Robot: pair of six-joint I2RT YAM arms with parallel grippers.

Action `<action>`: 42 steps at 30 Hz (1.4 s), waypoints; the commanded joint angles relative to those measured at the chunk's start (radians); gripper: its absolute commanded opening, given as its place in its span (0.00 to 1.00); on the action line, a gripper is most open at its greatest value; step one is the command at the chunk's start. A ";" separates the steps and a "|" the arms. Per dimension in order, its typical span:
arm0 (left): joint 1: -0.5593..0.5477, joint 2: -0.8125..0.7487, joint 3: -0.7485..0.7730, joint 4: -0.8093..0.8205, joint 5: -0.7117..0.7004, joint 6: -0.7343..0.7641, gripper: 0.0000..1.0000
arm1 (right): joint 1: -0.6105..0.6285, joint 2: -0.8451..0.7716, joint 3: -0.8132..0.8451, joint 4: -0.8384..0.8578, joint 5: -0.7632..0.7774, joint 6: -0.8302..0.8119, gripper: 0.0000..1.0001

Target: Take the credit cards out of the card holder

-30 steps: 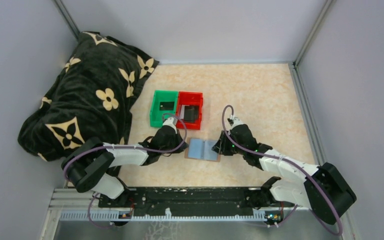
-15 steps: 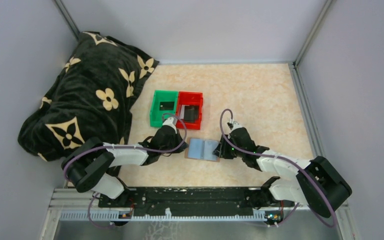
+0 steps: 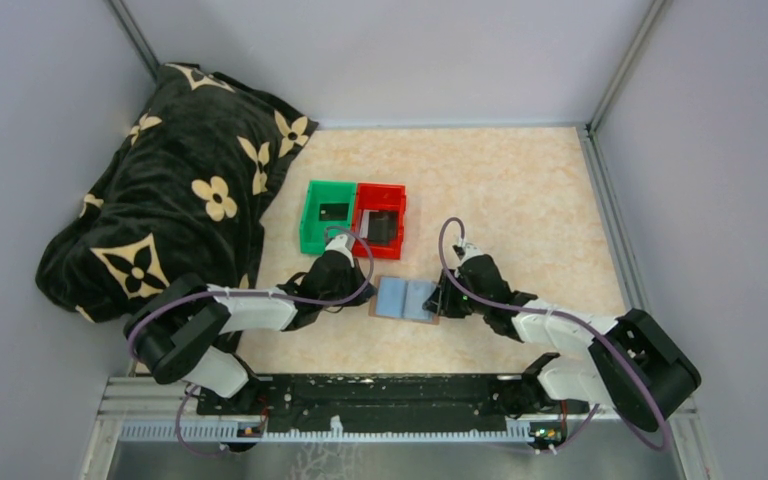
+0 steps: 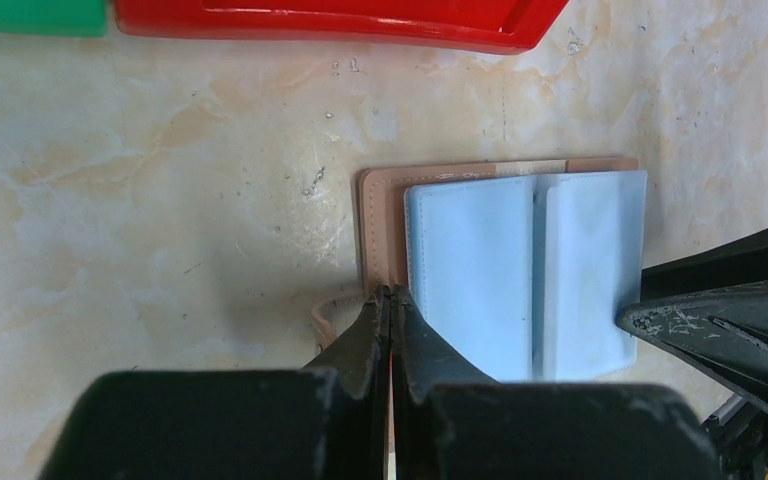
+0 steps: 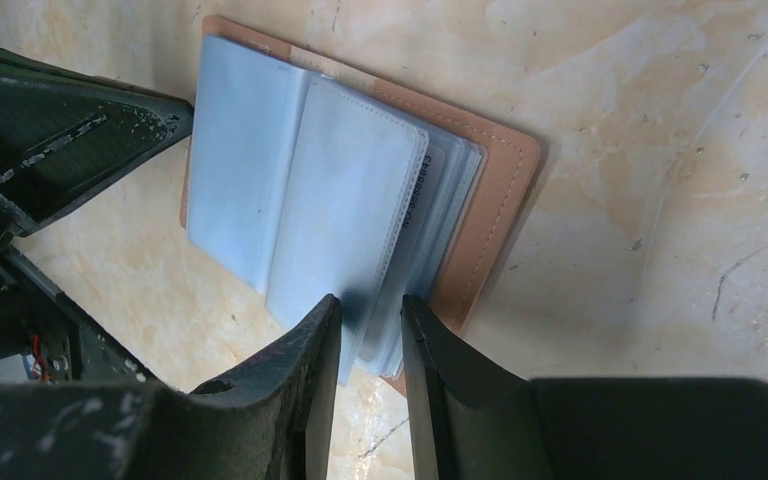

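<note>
The card holder (image 3: pixel 407 298) lies open on the table, tan cover down and pale blue pockets up; it also shows in the left wrist view (image 4: pixel 520 270) and the right wrist view (image 5: pixel 340 200). My left gripper (image 3: pixel 362 291) (image 4: pixel 390 292) is shut on its tan left edge. My right gripper (image 3: pixel 439 297) (image 5: pixel 370 305) is open by a narrow gap, its fingers straddling the near edge of the stacked right pockets. A grey credit card (image 5: pixel 422 185) with raised digits peeks from those pockets. Dark cards lie in the green bin (image 3: pixel 332 212) and the red bin (image 3: pixel 381 228).
A green bin (image 3: pixel 307 220) and a red bin (image 3: pixel 401 215) stand side by side just beyond the card holder. A black flowered blanket (image 3: pixel 180 190) is heaped at the left. Grey walls enclose the table.
My right gripper has moved down at the card holder's right edge. The left arm and the card holder have stayed put.
</note>
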 commanded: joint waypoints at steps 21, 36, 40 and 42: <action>-0.008 0.098 -0.033 -0.046 0.070 0.000 0.00 | 0.097 -0.009 0.175 0.010 -0.029 0.002 0.40; -0.008 0.013 -0.052 -0.086 0.027 0.018 0.00 | 0.123 -0.009 0.170 -0.047 0.070 -0.026 0.46; -0.007 -0.020 -0.044 -0.109 0.015 0.026 0.00 | 0.122 0.013 0.137 -0.006 0.054 -0.021 0.46; -0.006 -0.046 -0.042 -0.127 -0.001 0.027 0.01 | 0.123 0.031 0.128 0.017 0.047 -0.009 0.45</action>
